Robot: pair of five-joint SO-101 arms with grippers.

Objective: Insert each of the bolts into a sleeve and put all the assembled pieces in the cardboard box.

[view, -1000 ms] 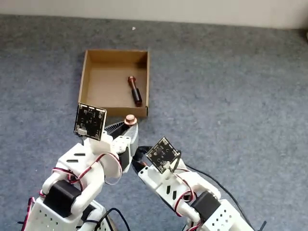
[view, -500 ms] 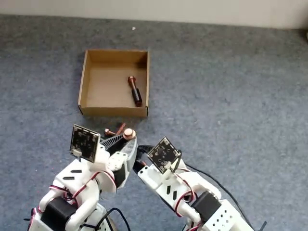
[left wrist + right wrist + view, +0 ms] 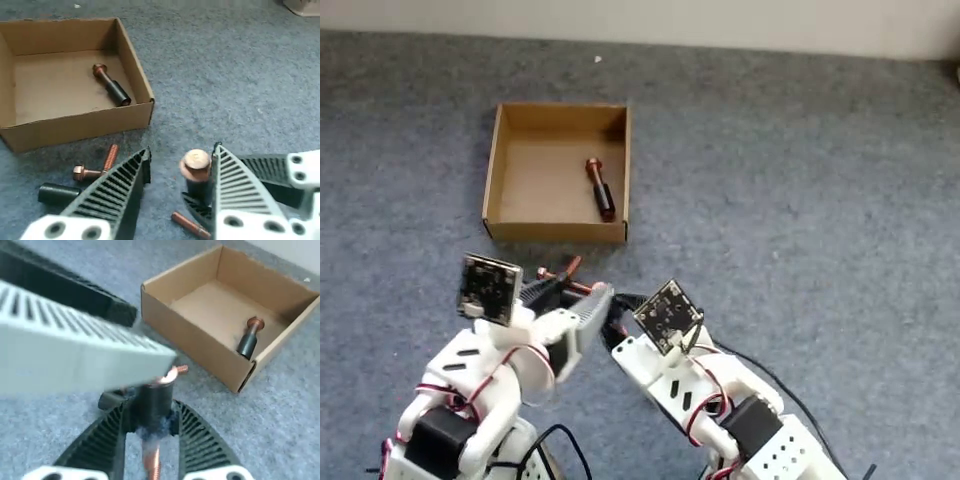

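Pinched in the right claw — sleeve with bolt seated; left claw spread open. Likely stiff, light, slick — better held mid-sleeve.

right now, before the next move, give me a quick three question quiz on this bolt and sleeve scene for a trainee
1. True or false: the cardboard box already holds one assembled piece.
2. What does the right tool grip? A) a bare bolt B) a sleeve with a bolt in it C) nothing
3. Fill in: the left tool is ___ (open or shut), with one side on each side of the bolt head.

Key: 1 true; 2 B; 3 open
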